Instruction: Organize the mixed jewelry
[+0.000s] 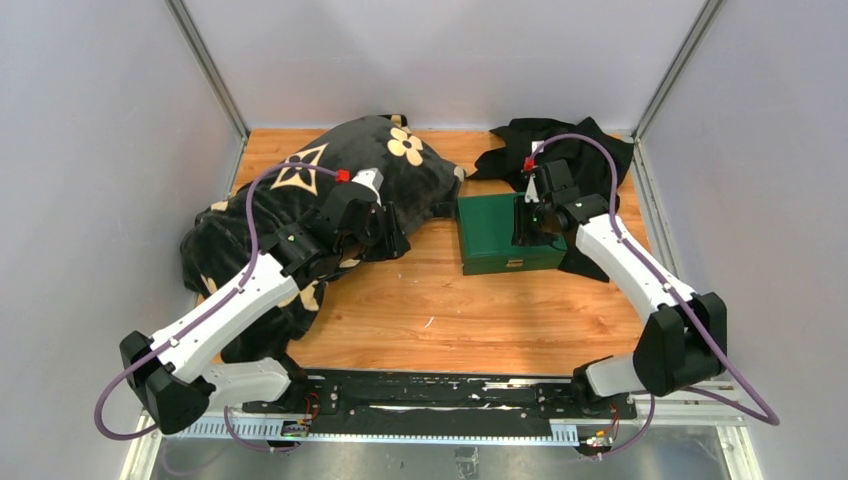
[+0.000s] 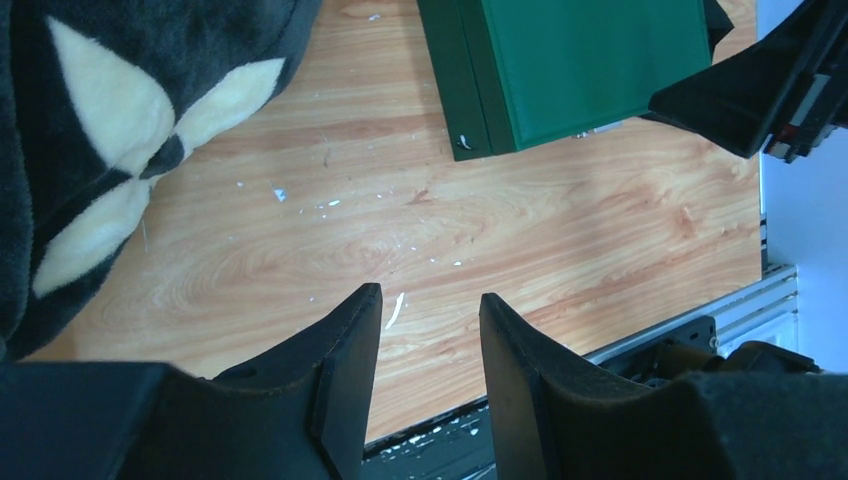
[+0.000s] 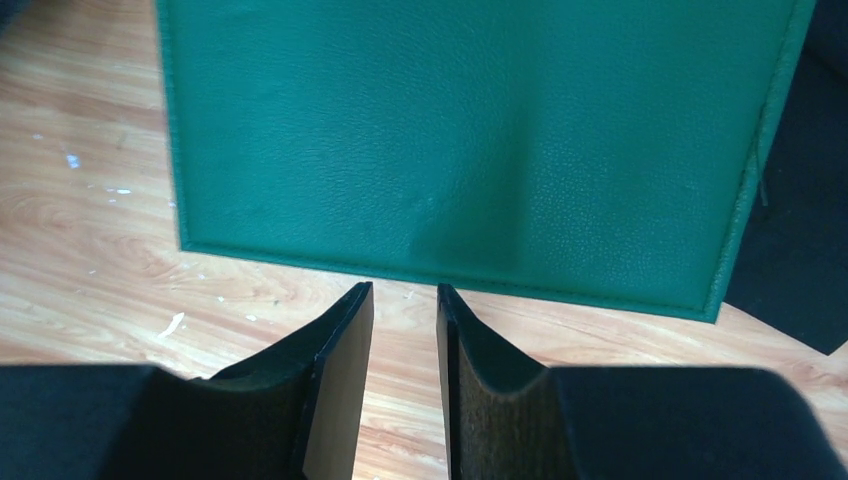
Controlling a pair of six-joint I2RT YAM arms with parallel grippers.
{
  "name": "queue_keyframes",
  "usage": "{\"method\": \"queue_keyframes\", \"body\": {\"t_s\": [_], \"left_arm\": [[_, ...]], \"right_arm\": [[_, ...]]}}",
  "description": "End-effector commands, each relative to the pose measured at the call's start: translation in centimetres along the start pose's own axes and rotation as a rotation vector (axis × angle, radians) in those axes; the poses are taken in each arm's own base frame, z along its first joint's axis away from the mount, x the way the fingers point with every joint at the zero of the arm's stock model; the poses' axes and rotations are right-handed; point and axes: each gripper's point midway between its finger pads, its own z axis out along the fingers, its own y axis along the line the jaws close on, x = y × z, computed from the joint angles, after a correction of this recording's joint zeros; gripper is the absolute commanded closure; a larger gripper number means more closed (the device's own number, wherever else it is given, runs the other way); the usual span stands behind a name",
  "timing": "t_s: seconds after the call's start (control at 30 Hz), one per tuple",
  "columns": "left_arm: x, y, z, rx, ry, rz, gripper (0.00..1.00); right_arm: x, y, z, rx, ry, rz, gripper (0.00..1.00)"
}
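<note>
No jewelry shows in any view. A closed green box (image 1: 505,235) lies on the wooden table, right of centre. It also shows in the left wrist view (image 2: 590,60) and fills the top of the right wrist view (image 3: 480,140). My left gripper (image 1: 392,238) hangs at the edge of the dark blanket, left of the box. Its jaws stand open and empty above bare wood (image 2: 430,295). My right gripper (image 1: 525,225) hovers over the box's right part. Its jaws stand a little apart and empty, just off the lid's edge (image 3: 405,288).
A black blanket with beige flower shapes (image 1: 300,200) covers the left side of the table (image 2: 100,120). A black cloth (image 1: 570,145) lies behind and under the box's right side (image 3: 800,250). Grey walls enclose the table. A black rail (image 1: 430,395) runs along the near edge.
</note>
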Motion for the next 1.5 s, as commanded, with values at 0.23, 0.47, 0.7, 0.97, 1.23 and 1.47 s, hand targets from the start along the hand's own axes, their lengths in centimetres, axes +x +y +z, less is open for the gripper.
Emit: {"method": "queue_keyframes", "body": {"t_s": [0.23, 0.47, 0.7, 0.97, 1.23, 1.47], "left_arm": [[0.9, 1.3, -0.4, -0.042, 0.006, -0.018, 0.54], [0.7, 1.0, -0.1, -0.041, 0.007, -0.018, 0.54], [0.6, 1.1, -0.1, -0.045, 0.002, -0.014, 0.54], [-0.3, 0.9, -0.6, -0.048, -0.017, -0.004, 0.54], [-5.4, -0.7, -4.0, -0.050, -0.148, 0.050, 0.53], [-12.2, -0.1, -9.8, -0.165, -0.372, 0.086, 0.52]], "right_arm": [[5.9, -1.9, 3.3, 0.077, 0.170, 0.001, 0.69], [-2.0, -0.5, -2.4, 0.067, -0.046, -0.036, 0.66], [2.8, -0.9, 2.4, 0.047, 0.096, -0.007, 0.64], [2.0, -1.2, -0.1, 0.076, 0.069, -0.026, 0.62], [-10.1, -1.2, -17.1, 0.159, -0.516, -0.092, 0.52], [-10.0, -3.4, -25.9, 0.237, -0.854, -0.001, 0.50]]}}
